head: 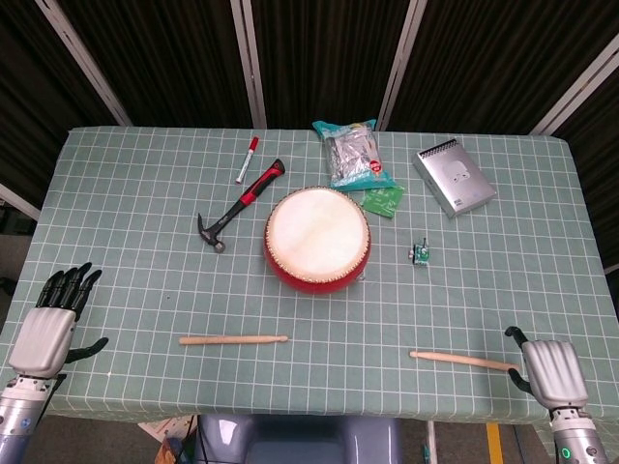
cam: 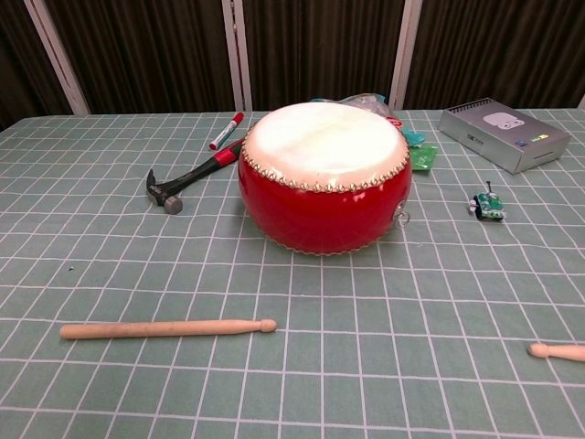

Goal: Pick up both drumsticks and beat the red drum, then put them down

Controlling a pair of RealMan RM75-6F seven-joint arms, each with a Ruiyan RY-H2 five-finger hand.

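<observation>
Looks like a robot lab or test booth: table (head: 116,242) in a green checked cloth, black curtains (head: 319,58) hung on a metal frame behind it, well beyond the fingers, random props scattered about.

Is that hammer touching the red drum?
Apart. The head view shows bare tablecloth between the hammer and the red drum; the chest view shows no gap, as the handle runs behind the drum.

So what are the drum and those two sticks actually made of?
The drum: glossy red shell, likely lacquered wood, with a pale skin-like top pinned by a row of studs. Both sticks, left and right, look like bare light wood, unpainted and matte.
</observation>
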